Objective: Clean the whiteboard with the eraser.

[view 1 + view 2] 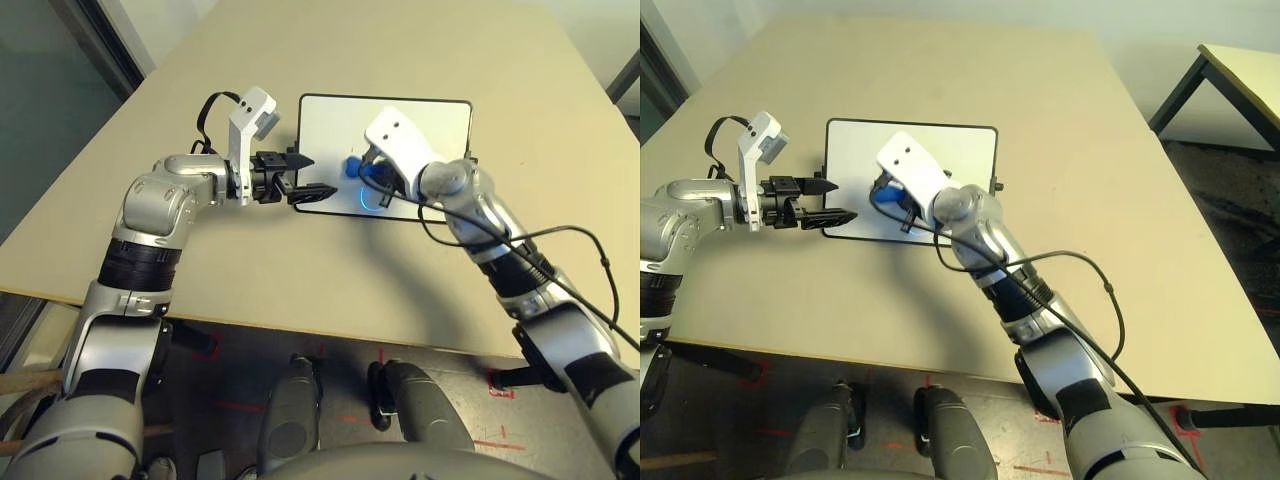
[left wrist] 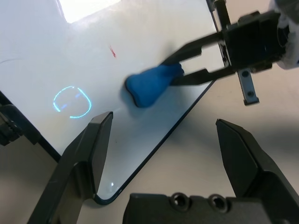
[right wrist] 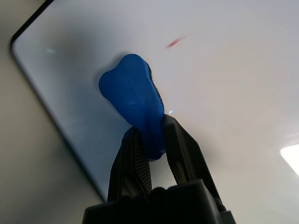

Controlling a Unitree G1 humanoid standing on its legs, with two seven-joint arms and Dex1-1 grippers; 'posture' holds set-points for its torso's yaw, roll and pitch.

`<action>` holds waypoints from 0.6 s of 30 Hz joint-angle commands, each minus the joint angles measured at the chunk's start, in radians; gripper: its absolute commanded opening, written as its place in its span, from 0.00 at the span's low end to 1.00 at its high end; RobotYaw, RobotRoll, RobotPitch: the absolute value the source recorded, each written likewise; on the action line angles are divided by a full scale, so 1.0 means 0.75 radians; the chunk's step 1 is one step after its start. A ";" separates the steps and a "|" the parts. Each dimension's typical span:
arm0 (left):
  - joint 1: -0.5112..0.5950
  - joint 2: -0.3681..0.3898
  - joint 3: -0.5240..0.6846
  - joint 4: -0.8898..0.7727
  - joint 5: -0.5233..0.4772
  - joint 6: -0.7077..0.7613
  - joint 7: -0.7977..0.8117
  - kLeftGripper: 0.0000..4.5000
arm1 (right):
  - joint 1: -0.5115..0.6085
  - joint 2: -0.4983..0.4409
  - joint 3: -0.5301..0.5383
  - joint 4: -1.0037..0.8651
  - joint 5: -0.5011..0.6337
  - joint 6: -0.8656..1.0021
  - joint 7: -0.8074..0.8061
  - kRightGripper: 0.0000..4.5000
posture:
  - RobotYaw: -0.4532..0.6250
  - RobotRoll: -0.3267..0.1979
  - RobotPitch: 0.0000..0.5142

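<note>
A humanoid robot leans over a whiteboard [image 1: 335, 118] lying flat on a pale desk [image 1: 1120, 300], its right tool [image 3: 149, 135] closed on a blue eraser [image 3: 133, 91]. The fingers pinch one narrow end of the block, while the broader, lobed end reaches out ahead of them over the white surface. A dark strip, likely the wiping pad, shows along one edge.

The left tool [image 2: 166, 144] stands open and empty beside the board's left end, its two fingers spread, the tips reaching over the black frame in the head view.

A short red mark [image 3: 175, 42] remains on the board near the eraser, and it looks like the next stroke's target. Most of the surface is otherwise white, so the wiping appears well along.

The eraser looks light and a little soft, with a smooth blue body that would probably forgive a firm squeeze. Gripped at one end, it could pivot or twist under a hard rub; a hold nearer the middle, square across its sides and with the dark pad turned down, would likely be steadier. The board seems thin, rigid and slick, apt to slide under pressure; its frame, by the small side knob [image 1: 999, 187], offers the best place to steady it.
</note>
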 commanded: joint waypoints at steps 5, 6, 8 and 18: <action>0.004 0.011 0.002 0.005 0.004 0.003 -0.004 1.00 | -0.203 0.038 -0.065 0.277 0.009 -0.062 -0.077 0.13 | 0.41 0.62 0.27; 0.002 0.011 0.001 0.006 0.004 0.003 -0.004 1.00 | -0.231 0.044 -0.073 0.317 0.013 -0.078 -0.088 0.13 | 0.41 0.62 0.27; -0.001 0.009 0.001 0.009 0.003 0.004 -0.004 1.00 | -0.268 0.053 -0.084 0.378 0.018 -0.105 -0.108 0.13 | 0.41 0.62 0.27; -0.002 0.012 0.003 -0.001 0.000 0.015 -0.001 1.00 | -0.071 0.016 0.011 0.156 -0.023 -0.020 -0.007 0.13 | 0.41 0.62 0.27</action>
